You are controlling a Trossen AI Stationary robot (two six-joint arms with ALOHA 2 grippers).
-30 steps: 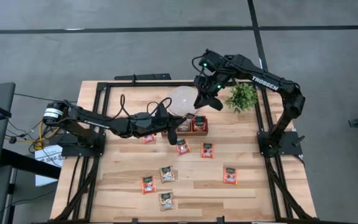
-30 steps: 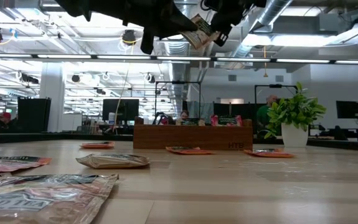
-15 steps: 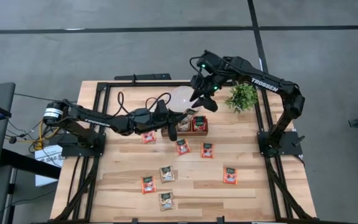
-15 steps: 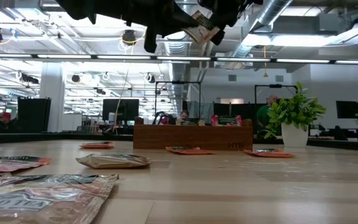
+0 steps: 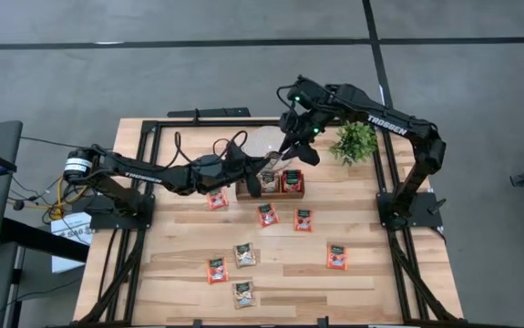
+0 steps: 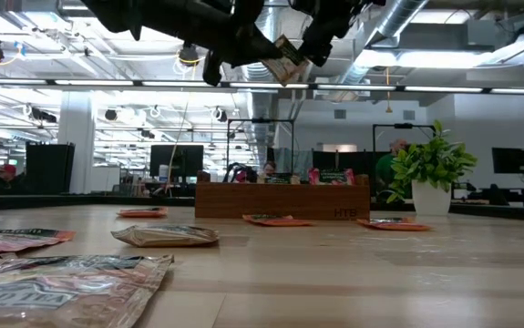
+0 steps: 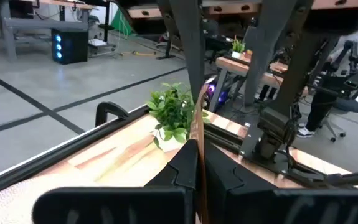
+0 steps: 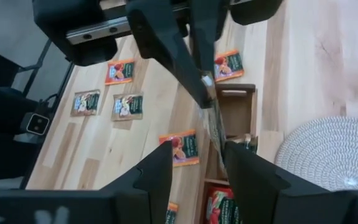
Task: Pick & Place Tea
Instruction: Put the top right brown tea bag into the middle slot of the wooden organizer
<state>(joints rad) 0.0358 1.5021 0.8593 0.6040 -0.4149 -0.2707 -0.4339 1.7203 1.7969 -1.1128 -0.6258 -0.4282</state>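
The left gripper (image 5: 263, 175) pinches a tan tea sachet (image 6: 284, 61) above the wooden tray (image 5: 271, 187); the right gripper (image 5: 291, 153) (fingers parted) flanks it. Other sachets (image 5: 244, 254) lie scattered on the table (image 5: 380, 273).

White "TROSSEN" lettering along the right arm (image 5: 385, 125); "HTB" on the wooden tray (image 6: 282, 199) front.

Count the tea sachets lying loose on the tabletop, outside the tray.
7: three red sachets beside the tray, one red sachet farther right, and another red sachet with two tan sachets. The arms may hide more.
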